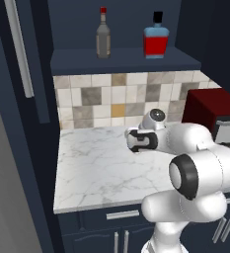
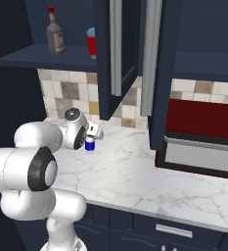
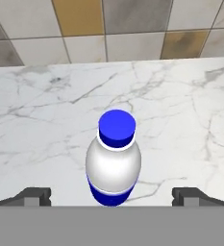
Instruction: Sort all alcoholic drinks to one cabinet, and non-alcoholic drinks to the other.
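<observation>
While both liquor bottles stand on the open cabinet's shelf, the slim red-capped bottle [image 1: 103, 34] left of the square red bottle [image 1: 156, 37], the gripper [image 3: 111, 196] hovers over the counter [image 1: 101, 168] with its jaws spread wide, holding nothing. Between the fingertips [image 3: 34, 196] stands the small white bottle [image 3: 113, 163], upright, blue cap up, near the tiled back edge. It looks light and rigid, its smooth round plastic probably a bit slippery, so a grip around the wide white body, below the cap, seems the safest bet. Pinch too high and it could tip!
</observation>
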Available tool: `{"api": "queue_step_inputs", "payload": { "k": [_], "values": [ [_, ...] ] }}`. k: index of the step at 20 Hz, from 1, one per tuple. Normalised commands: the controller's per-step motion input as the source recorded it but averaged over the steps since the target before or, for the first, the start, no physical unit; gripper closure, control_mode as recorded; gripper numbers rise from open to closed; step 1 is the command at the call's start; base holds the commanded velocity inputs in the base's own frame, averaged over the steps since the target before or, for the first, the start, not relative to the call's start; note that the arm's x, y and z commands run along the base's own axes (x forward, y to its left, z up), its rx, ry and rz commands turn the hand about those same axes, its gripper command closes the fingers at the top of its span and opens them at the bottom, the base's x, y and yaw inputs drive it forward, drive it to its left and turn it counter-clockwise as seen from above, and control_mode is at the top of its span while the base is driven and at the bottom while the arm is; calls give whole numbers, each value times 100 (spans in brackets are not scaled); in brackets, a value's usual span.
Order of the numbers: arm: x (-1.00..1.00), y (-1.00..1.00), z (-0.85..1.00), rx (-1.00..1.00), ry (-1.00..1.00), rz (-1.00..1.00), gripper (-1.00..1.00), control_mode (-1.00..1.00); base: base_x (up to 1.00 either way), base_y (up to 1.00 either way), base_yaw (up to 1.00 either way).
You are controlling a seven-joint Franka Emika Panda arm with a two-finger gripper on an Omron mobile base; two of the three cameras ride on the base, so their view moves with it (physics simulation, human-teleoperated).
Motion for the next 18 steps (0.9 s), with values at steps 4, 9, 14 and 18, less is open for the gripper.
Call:
{"api": "queue_step_inputs", "payload": {
  "k": [4, 9, 14, 18],
  "values": [
    [18, 0, -12, 0, 0, 0, -100, -100, 0, 0, 0],
    [10, 0, -11, 0, 0, 0, -100, -100, 0, 0, 0],
    [11, 0, -8, 0, 0, 0, -100, -100, 0, 0, 0],
    [11, 0, -6, 0, 0, 0, -100, -100, 0, 0, 0]
  ]
}}
